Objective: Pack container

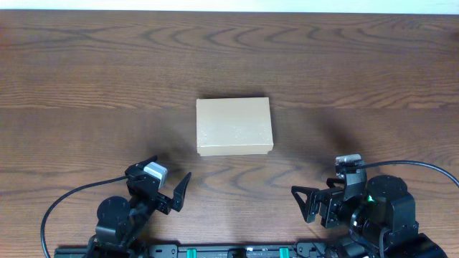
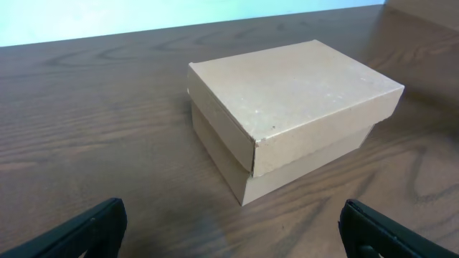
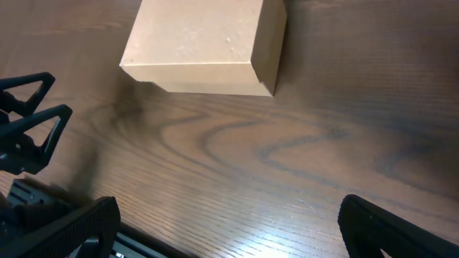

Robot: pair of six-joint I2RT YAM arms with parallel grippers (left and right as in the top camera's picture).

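1. Nearest, low on the left: left gripper, fingers spread wide, nothing between them.
2. Opposite, low on the right: right gripper, likewise parted and empty.
3. Further out, about midway between the two and well apart from both: the container, flat on the wooden counter, lid shut, lid skirt overlapping the base on the sides in view. Hinge side not possible to tell.
4. Handling, as a judgement: probably light, thin cardboard, stiff along edges and corners but apt to dent mid-panel under a hard squeeze. Matte surface, so little risk of slipping between the pads; more risk of skating across the counter when nudged.
5. Where to take hold: for opening, catch under the lid's lower lip at a long edge. For steadying, pinch the base low across its short span, below the skirt. Squeeze gently, near a corner.
6. Beyond the box: wood grain to the far edge. No item for packing seen in any view.
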